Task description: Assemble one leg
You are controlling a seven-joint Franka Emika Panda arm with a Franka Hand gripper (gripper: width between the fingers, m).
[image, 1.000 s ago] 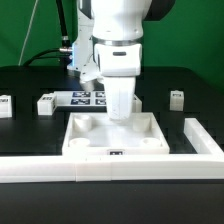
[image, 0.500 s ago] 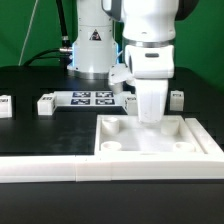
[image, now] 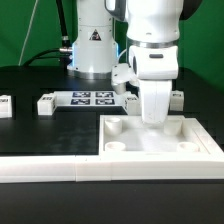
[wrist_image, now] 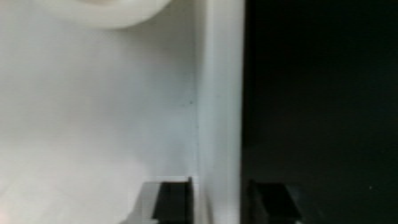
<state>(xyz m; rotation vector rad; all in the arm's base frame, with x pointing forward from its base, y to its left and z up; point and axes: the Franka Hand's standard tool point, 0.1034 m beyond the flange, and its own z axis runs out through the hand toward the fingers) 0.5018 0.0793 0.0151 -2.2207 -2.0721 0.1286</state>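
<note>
Tray (image: 160,152) with round corner sockets, pincer (image: 153,119) clamped on its far wall, leg (image: 177,98) just beyond on table (image: 40,132).

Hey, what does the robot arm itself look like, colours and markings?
The arm is glossy white with rounded casings and a grey band at the wrist. The gripper is white and tapers downward; its jaws look dark in the wrist view. The base column carries a triangular warning sticker, with a black cable beside it.

Smooth, matt white plastic tray (image: 150,150). Far left, leg (image: 46,104): same white plastic, printed marker. Table (image: 40,135): black, matt. Arm shell (image: 150,25): glossy white.
</note>
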